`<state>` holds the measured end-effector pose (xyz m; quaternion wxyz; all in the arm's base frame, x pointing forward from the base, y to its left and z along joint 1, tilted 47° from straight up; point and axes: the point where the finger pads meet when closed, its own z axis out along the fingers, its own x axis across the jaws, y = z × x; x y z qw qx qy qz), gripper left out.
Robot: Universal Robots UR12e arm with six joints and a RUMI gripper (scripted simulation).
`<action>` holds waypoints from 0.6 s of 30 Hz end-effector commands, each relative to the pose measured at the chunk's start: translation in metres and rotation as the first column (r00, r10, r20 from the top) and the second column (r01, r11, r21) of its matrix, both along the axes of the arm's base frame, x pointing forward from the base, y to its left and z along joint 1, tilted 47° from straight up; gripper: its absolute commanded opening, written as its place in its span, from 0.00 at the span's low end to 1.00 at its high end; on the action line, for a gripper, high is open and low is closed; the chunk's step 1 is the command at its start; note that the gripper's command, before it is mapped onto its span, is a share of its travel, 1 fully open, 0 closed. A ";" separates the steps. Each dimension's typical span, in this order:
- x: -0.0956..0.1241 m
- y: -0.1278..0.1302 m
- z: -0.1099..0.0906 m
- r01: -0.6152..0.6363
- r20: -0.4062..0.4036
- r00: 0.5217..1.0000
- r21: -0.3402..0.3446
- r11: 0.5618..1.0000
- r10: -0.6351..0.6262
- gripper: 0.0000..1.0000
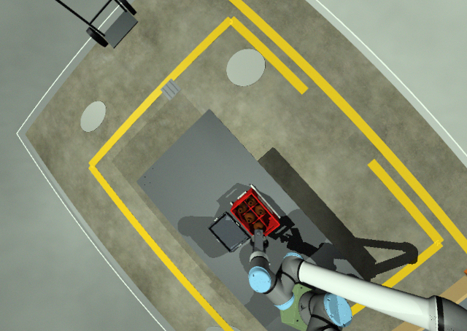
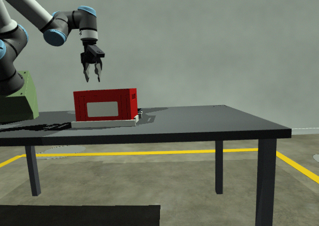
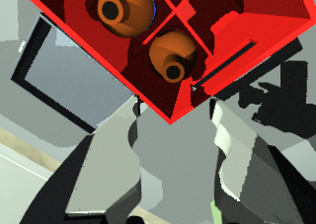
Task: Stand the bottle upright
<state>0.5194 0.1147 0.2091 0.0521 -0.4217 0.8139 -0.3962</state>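
Note:
The red crate (image 1: 256, 215) stands on the dark table and holds several brown bottles in its cells; it also shows in the side view (image 2: 104, 104). In the wrist view the crate's near corner (image 3: 170, 51) lies below me, with two bottles in sight: one (image 3: 173, 53) in the nearest filled cell and one (image 3: 122, 9) beyond it. The dark flat tray (image 1: 229, 232) lies beside the crate, and shows at the left in the wrist view (image 3: 66, 83). My gripper (image 2: 92, 76) hangs above the crate's near end, partly open and empty; its fingers straddle the corner.
The arm's green base (image 2: 18, 100) stands at the table's left end. A pale flat edge (image 2: 102, 123) runs along the front of the crate. One corner cell of the crate (image 3: 237, 32) near the gripper holds no bottle.

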 end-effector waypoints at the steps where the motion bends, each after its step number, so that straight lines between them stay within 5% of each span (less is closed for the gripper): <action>1: 0.003 -0.003 -0.003 0.000 0.001 1.000 0.000 1.000 0.000 0.38; 18: 0.011 -0.015 -0.017 0.000 0.001 1.000 0.000 1.000 0.000 0.38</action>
